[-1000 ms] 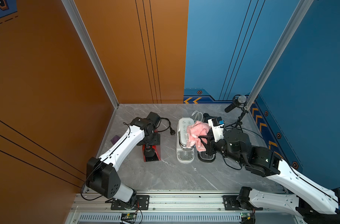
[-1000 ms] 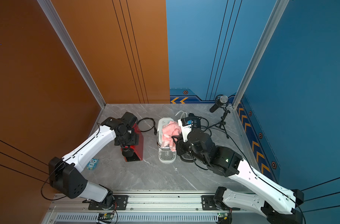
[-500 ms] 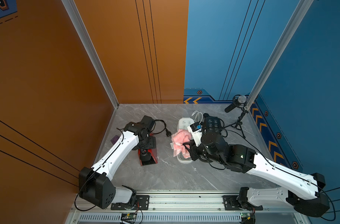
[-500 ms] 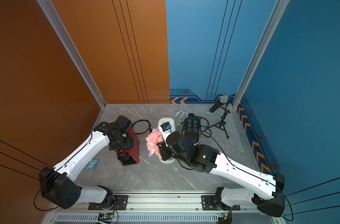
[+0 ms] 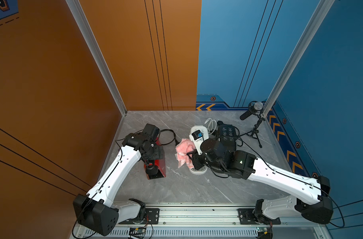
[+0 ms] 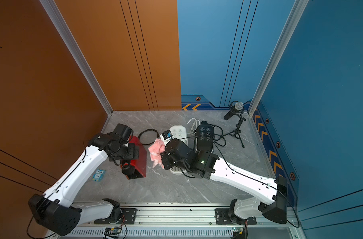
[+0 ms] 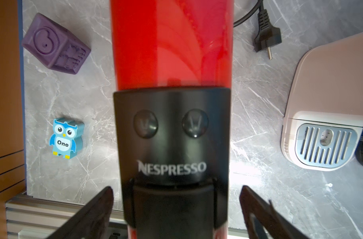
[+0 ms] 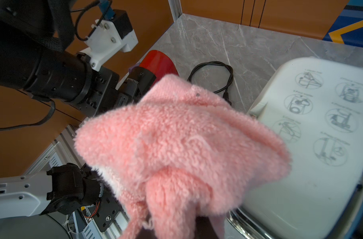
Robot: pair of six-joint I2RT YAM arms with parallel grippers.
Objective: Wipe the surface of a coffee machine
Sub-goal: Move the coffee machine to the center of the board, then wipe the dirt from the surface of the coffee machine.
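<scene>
I judge this is the step before wiping, carrying the cloth towards the red machine. My right tool [image 5: 190, 158] is closed on the pink cloth [image 8: 176, 144]. The cloth hangs at the side of the white coffee machine [image 8: 313, 134], the side that faces the red coffee machine [image 7: 172, 51] (whether it touches, I cannot tell). The white machine stands on the counter [image 5: 186, 186]. My left tool [image 7: 175, 204] is wide open, with one jaw on each side of the red machine. Next, I should bring the cloth on to the red machine and wipe that.
</scene>
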